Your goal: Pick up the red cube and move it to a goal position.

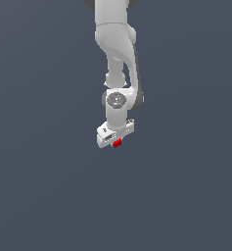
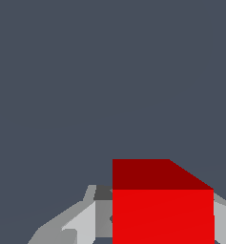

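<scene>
One white robot arm (image 1: 118,59) hangs down from the top middle of the exterior view against a plain slate-grey backdrop, ending in one pincer (image 1: 115,141). One red cube (image 1: 117,143) shows at the lower edge of the pincer's pale body, toward the exterior view's right of its underside, touching it. No desk edge, corner or surface line is visible anywhere around it, so what lies under the cube cannot be told.

In the wrist view the red cube (image 2: 163,217) fills the near foreground, a bright face toward the camera and a darker face above it slanting away. A cube has no long axis; its edges sit square to the pincer. Grey fingers (image 2: 83,223) flank it on both sides, closed in against its faces, so the pincer appears clamped on the cube, open only by the block's own width.
</scene>
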